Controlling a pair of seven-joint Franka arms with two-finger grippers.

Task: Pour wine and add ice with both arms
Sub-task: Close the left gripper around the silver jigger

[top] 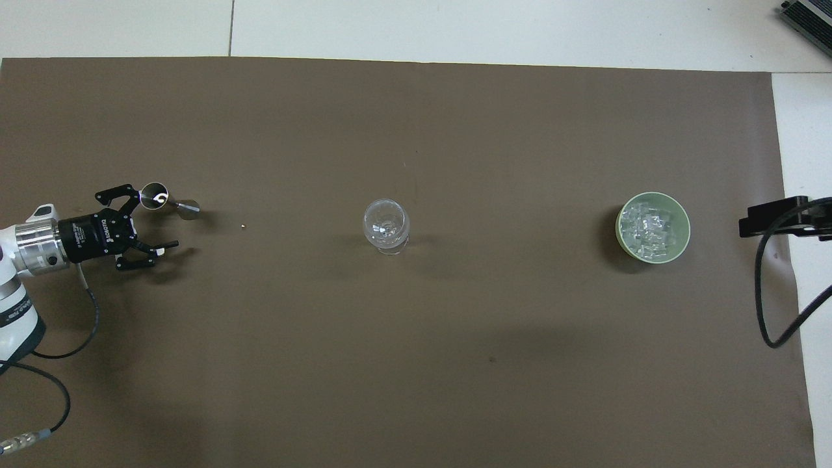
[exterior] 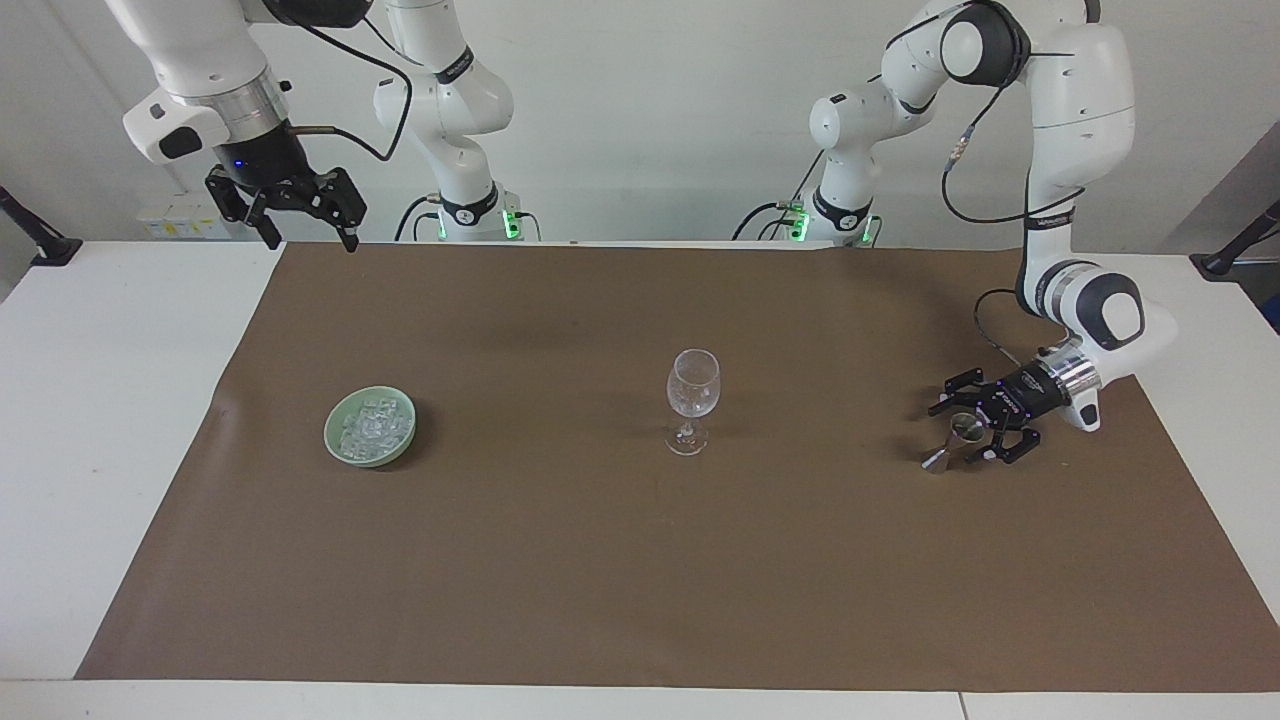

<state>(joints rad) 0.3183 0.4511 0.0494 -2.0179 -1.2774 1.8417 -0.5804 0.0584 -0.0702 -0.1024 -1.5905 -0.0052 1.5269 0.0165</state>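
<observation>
Tabletop: white tabletop [exterior: 100, 400], almost wholly covered by a brown paper sheet [exterior: 640, 560] that lies flat with one small ripple at the edge near the bowl.
Room: pale plain wall [exterior: 640, 120] rising at the robots' end; two white arm bases with green lights stand at that edge of the tabletop.
Left tool: the left tool [exterior: 968, 432] [top: 151, 220] hangs low over the sheet at the left arm's end of the tabletop, lying nearly level, its fingers spread wide with the metal jigger between them; whether a finger touches the jigger cannot be told.
Jigger: small metal jigger [exterior: 953, 442] [top: 166, 201], a double cone standing on the sheet, its open cup upward.
Speck: a tiny pale speck [top: 242, 227] lies on the sheet between the jigger and the glass.
Wine glass: clear stemmed wine glass [exterior: 692, 400] [top: 386, 225], upright in the middle of the sheet, well apart from everything else, with a few glinting bits in its bowl.
Bowl: pale green bowl [exterior: 338, 444] [top: 621, 238] toward the right arm's end of the tabletop.
Ice: the ice [exterior: 374, 428] [top: 651, 229] lies heaped in the green bowl.
Right tool: the right tool [exterior: 308, 232] hangs high over the bowl's end of the sheet, fingers spread, holding nothing; this arm waits.
In the way: open sheet lies between jigger, glass and bowl.
</observation>
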